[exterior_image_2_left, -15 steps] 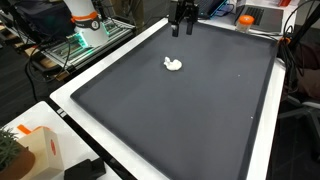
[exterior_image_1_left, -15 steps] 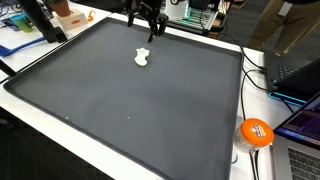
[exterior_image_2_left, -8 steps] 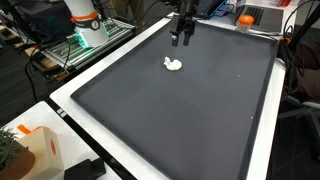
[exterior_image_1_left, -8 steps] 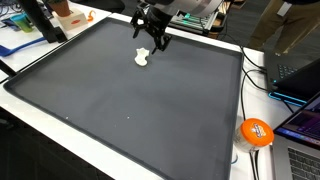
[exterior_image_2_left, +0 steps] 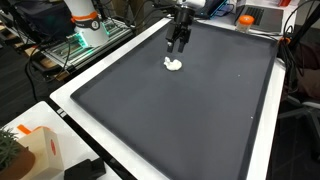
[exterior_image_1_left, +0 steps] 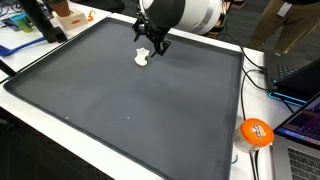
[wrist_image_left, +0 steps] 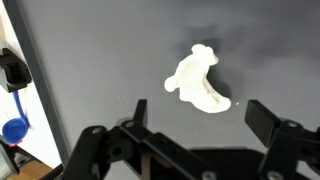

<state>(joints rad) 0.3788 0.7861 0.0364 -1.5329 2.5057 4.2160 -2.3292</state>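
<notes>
A small white lumpy object [exterior_image_1_left: 141,56] lies on the dark grey mat [exterior_image_1_left: 120,100] near its far side; it also shows in the other exterior view [exterior_image_2_left: 174,65] and in the wrist view [wrist_image_left: 199,80]. My gripper [exterior_image_1_left: 153,42] hangs just above and slightly behind it, also seen from the other side [exterior_image_2_left: 177,42]. In the wrist view the two black fingers stand wide apart [wrist_image_left: 200,112], empty, with the white object just beyond them.
A jar with an orange lid [exterior_image_1_left: 256,131] and cables lie on the white table edge beside the mat. An orange-and-white robot base [exterior_image_2_left: 84,22] stands past the mat's far corner. A blue item [wrist_image_left: 10,128] lies off the mat's edge in the wrist view.
My gripper has come down from the mat's far edge toward the white object and now hovers close above it. The white object has not moved.
</notes>
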